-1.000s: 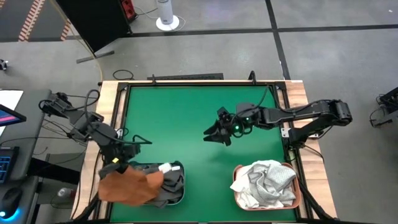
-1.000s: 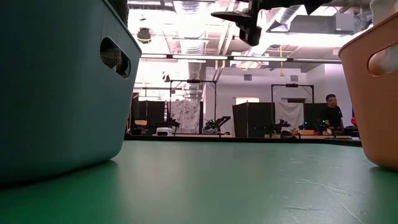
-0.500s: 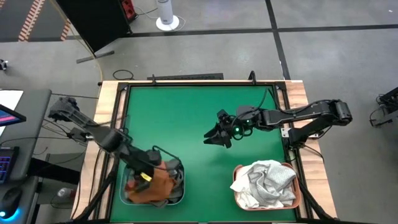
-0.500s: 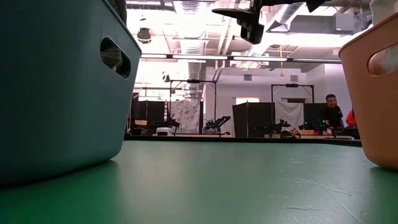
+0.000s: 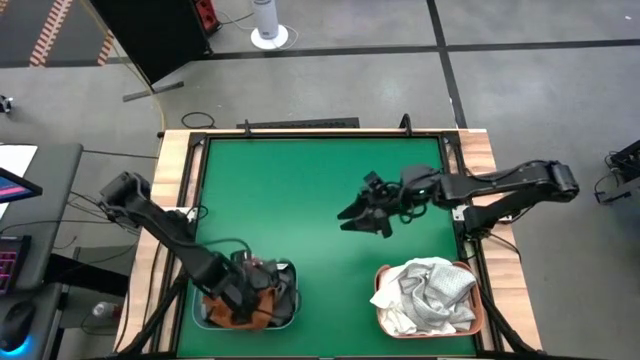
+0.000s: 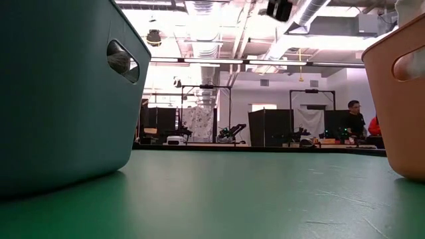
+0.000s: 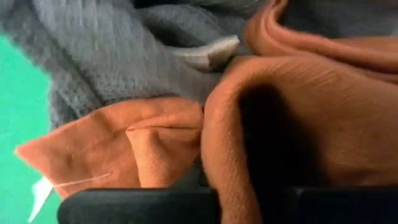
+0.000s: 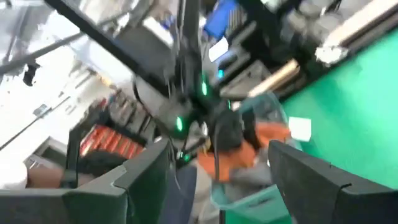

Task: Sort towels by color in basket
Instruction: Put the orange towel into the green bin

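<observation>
Seen from above: left claw [image 5: 243, 292] sunk into the teal basket [image 5: 284, 266] at about 7 o'clock on the green worktop [image 5: 300, 190], down among a rust orange towel [image 5: 256, 300] and dark grey towels [image 5: 283, 293]. No clear long axis to the orange towel there, just a bunched lump toward the basket's near edge, dark grey on its 3 o'clock side. The left claw is together, perhaps clamped on cloth.

Left wrist view, pressed right up to the cloth: rust orange towel [image 7: 280, 106] in thick folds, a flatter orange flap [image 7: 118, 146] with a small white tag at its corner, dark grey towel [image 7: 112, 56] behind, a sliver of green at one edge. None of this fold detail visible from overhead.

Right claw [image 5: 362, 214] raised over the worktop at about 3 o'clock, pointing toward 9 o'clock, well apart from both baskets. Fingers [image 8: 140, 171] spread apart in the right wrist view, nothing between them; beyond them, far off, the teal basket [image 8: 249, 196] with orange cloth.

Salmon basket [image 5: 478, 318] at 5 o'clock, heaped with white and light grey towels [image 5: 425, 290], crumpled, no single direction.

Low view: only the teal basket's wall [image 6: 60, 93] and handle slot, the salmon basket's wall [image 6: 402, 99], and a person [image 6: 354, 119] far back in the room; towels inside hidden.
</observation>
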Robot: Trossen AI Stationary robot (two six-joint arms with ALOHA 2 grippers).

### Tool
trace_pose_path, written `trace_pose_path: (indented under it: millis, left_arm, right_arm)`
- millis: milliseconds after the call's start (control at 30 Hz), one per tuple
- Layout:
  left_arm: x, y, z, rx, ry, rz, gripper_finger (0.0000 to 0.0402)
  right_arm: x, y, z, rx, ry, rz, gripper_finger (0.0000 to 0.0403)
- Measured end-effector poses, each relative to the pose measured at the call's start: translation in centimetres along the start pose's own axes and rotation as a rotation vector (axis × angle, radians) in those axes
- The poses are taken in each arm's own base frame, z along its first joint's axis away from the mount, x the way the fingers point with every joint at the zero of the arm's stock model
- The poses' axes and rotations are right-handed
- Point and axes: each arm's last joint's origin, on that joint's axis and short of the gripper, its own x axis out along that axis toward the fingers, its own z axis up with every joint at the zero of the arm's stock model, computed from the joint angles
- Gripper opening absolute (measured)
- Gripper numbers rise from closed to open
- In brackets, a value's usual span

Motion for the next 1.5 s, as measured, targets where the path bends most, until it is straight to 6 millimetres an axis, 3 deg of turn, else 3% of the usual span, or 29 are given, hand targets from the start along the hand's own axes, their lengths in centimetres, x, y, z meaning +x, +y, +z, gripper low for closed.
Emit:
trace_pose_path:
  millis: [233, 400, 567, 767, 967, 1233, 1500]
  left_arm:
    - [3.6, -0.7, -0.4, -0.030, 0.071, 0.102, 0.0000]
    - [4.0, -0.7, -0.4, -0.041, 0.095, 0.103, 0.0003]
    - [1.8, -0.4, 0.4, -0.172, 0.086, 0.025, 0.0036]
    - [0.7, 0.3, 1.1, -0.267, 0.062, -0.009, 0.0129]
    - [-0.4, 0.7, 2.1, -0.278, 0.171, -0.155, 0.0207]
    - [-5.9, 1.7, 2.6, -0.290, 0.096, -0.267, 0.0220]
    - [-10.5, 3.7, 1.4, -0.274, 0.019, -0.352, 0.0220]
  right_arm:
    - [-2.0, 1.8, 0.8, -0.042, -0.100, 0.011, 0.0295]
    - [-2.5, 2.0, 0.8, -0.052, -0.104, -0.002, 0.0295]
    - [-2.4, 2.0, 0.7, -0.052, -0.104, -0.008, 0.0295]
    - [-2.4, 1.7, 0.7, -0.072, -0.115, -0.056, 0.0295]
    - [-2.3, 1.7, 0.5, -0.071, -0.107, -0.067, 0.0295]
    - [-2.3, 1.6, 0.4, -0.069, -0.096, -0.076, 0.0295]
    - [-2.3, 1.6, 0.3, -0.069, -0.095, -0.077, 0.0295]
